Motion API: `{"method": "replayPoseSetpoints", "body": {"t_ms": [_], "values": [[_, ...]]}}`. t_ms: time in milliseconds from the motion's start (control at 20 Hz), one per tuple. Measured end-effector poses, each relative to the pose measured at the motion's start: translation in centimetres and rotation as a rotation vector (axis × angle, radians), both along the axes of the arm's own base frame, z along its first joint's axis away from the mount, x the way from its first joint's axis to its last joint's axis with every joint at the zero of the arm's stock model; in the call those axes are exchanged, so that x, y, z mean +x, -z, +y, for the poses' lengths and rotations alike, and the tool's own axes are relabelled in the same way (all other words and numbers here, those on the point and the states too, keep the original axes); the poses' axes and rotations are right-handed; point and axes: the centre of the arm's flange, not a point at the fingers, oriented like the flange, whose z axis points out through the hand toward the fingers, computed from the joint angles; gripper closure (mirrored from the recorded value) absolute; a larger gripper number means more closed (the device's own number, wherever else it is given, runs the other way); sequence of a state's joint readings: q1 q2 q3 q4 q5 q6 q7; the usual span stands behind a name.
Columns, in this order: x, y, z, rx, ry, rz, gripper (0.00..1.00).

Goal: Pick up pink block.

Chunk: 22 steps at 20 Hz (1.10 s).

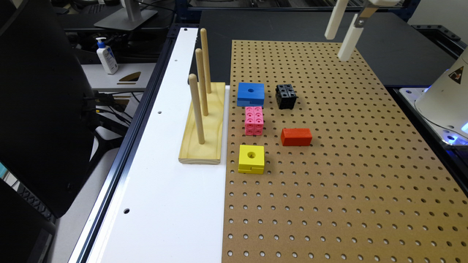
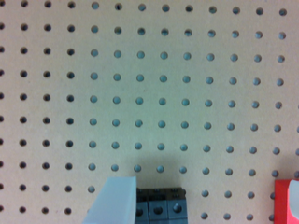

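Note:
The pink block (image 1: 254, 120) lies flat on the brown pegboard (image 1: 329, 182), between a blue block and a yellow block. My gripper (image 1: 337, 47) hangs high above the board's far end, well away from the pink block toward the exterior view's right. Its two white fingers (image 1: 351, 40) stand apart with nothing between them. In the wrist view the gripper (image 2: 203, 203) is open over bare pegboard (image 2: 140, 93), with one finger (image 2: 114, 203) partly covering the black cube.
A black holed cube (image 1: 286, 96) (image 2: 161, 205) and a red-orange block (image 1: 296, 137) (image 2: 280, 200) sit beside the pink block. The blue block (image 1: 251, 94) and yellow block (image 1: 251, 159) flank it. A wooden stand with three pegs (image 1: 203, 124) rises at the exterior view's left.

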State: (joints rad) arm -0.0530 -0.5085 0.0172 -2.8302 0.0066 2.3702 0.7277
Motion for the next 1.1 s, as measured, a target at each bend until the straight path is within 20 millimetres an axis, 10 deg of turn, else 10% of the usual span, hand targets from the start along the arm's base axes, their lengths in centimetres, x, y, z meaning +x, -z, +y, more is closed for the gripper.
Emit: {"method": "replayPoseSetpoints", "body": {"t_ms": [1100], "values": [[10.6, 0.5, 4.0, 0.005, -0.009, 0.014, 0.0]]}}
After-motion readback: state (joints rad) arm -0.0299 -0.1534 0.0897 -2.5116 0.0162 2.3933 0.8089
